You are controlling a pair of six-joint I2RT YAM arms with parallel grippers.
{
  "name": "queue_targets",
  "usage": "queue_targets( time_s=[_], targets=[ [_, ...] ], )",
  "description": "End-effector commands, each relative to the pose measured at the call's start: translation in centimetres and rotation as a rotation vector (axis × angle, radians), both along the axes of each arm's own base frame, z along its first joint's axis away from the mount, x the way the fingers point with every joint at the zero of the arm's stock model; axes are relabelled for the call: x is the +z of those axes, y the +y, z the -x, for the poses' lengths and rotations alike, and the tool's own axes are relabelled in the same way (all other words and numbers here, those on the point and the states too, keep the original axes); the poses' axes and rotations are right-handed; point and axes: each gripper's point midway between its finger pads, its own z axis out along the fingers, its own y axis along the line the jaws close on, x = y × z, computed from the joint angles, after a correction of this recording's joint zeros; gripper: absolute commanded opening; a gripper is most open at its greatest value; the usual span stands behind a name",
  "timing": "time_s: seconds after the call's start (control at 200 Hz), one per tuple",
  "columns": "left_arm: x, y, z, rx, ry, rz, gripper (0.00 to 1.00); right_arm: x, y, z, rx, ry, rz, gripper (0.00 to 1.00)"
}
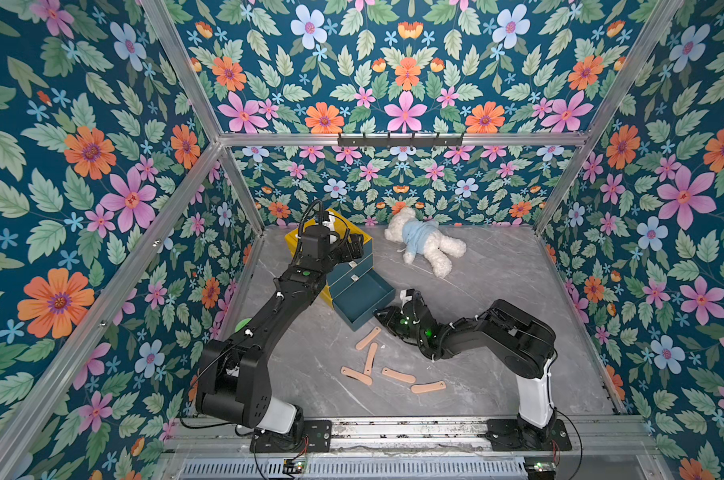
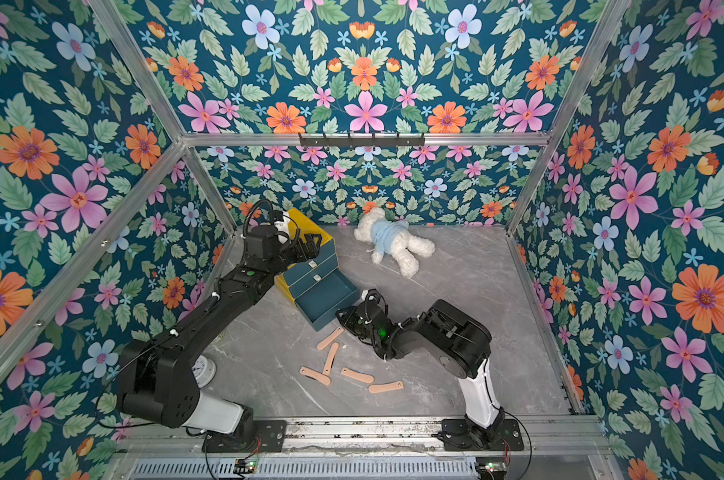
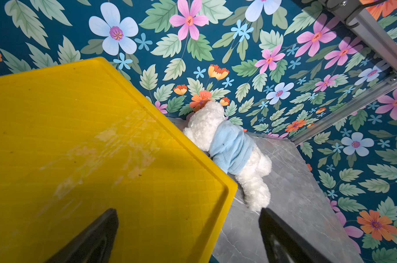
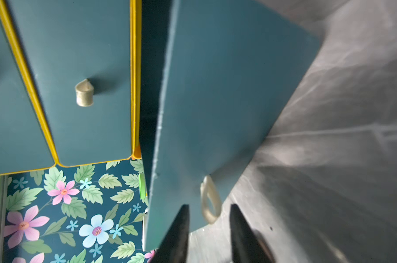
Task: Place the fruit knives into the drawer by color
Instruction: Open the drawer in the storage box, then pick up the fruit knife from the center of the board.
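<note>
Both top views: high at the front, looking down over the whole worktop (image 1: 497, 291). Left wrist: close above the yellow cabinet (image 3: 101, 148), facing the teddy (image 3: 231, 148). Right wrist: close against the open drawer (image 4: 227, 91). All three shared from above.

Light bright, even; soft shadows on grey tabletop (image 1: 518, 266). Top views sharp, edges bowed; right wrist view blurred

Marble table (image 1: 497, 332), pink knives (image 1: 397, 375), teddy (image 1: 424, 241), drawer unit (image 1: 350, 276)

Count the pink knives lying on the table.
5: one knife by the open drawer, another beside it, three more farther from it. Others may be hidden.
</note>
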Motion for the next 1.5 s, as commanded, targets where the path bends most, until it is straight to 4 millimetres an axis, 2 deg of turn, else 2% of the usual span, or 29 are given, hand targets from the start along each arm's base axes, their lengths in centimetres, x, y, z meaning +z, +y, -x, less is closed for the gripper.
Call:
queue_targets(
  time_s=[0.0,0.14,0.28,0.36,0.37,0.385,0.445,0.53,0.645,0.72,0.835,0.92,0.975,1.05,1.145,1.16,1.215,1.495],
  targets=[
    [-5.9,0.4,2.9,0.001,0.266,-0.017,0.99,2.3,0.3,0.1,0.018,-0.067,-0.027,0.43],
    [-3.8,0.6,2.8,0.012,0.224,-0.008,0.99,4.3,-0.1,1.1,0.045,-0.128,0.002,0.49],
    [0.5,0.8,3.4,0.016,0.138,0.043,0.99,5.9,-1.2,2.7,0.086,-0.19,0.089,0.48],
    [3.1,0.9,4.4,0.008,0.085,0.087,0.99,6.1,-2.3,3.9,0.122,-0.204,0.15,0.48],
    [3.4,0.9,4.5,0.006,0.077,0.091,0.99,7.0,-2.4,4.1,0.127,-0.218,0.144,0.48],
    [3.8,0.9,4.7,0.004,0.07,0.098,0.99,7.3,-2.7,4.4,0.135,-0.221,0.154,0.49],
    [5.2,1.0,5.9,-0.006,0.035,0.127,0.99,7.3,-3.8,5.8,0.178,-0.219,0.223,0.49],
    [5.8,1.2,7.7,-0.021,0.016,0.166,0.99,6.8,-5.8,8.2,0.261,-0.198,0.362,0.5],
    [5.1,1.8,10.7,-0.026,-0.012,0.23,0.99,5.8,-8.6,11.6,0.397,-0.153,0.553,0.51],
    [3.7,2.3,12.7,-0.024,-0.014,0.257,0.99,5.1,-10.0,13.7,0.489,-0.113,0.645,0.51],
    [0.5,3.1,15.4,-0.018,0.008,0.28,0.99,3.7,-10.7,16.4,0.629,-0.068,0.766,0.53],
    [-1.9,3.7,16.9,-0.009,0.042,0.277,0.99,2.3,-10.4,17.7,0.707,-0.03,0.834,0.56],
    [-3.1,4.1,17.6,0.008,0.064,0.267,0.99,1.4,-9.9,18.1,0.756,-0.022,0.873,0.57],
    [-3.9,4.4,18.4,0.01,0.065,0.269,0.99,0.3,-8.9,18.6,0.822,-0.012,0.93,0.58],
    [-4.8,4.5,18.7,0.016,0.073,0.278,0.99,-0.5,-7.5,18.3,0.864,-0.012,0.957,0.59],
    [-5.0,4.5,18.8,0.015,0.077,0.278,1.0,-1.6,-7.4,18.4,0.877,0.009,0.977,0.59],
    [-5.5,4.3,18.8,0.008,0.096,0.278,0.99,-2.0,-6.8,18.0,0.883,0.006,0.981,0.59],
    [-6.1,4.5,18.9,0.016,0.11,0.264,0.99,-4.5,-6.6,17.9,0.941,0.036,1.083,0.58]
  ],
)
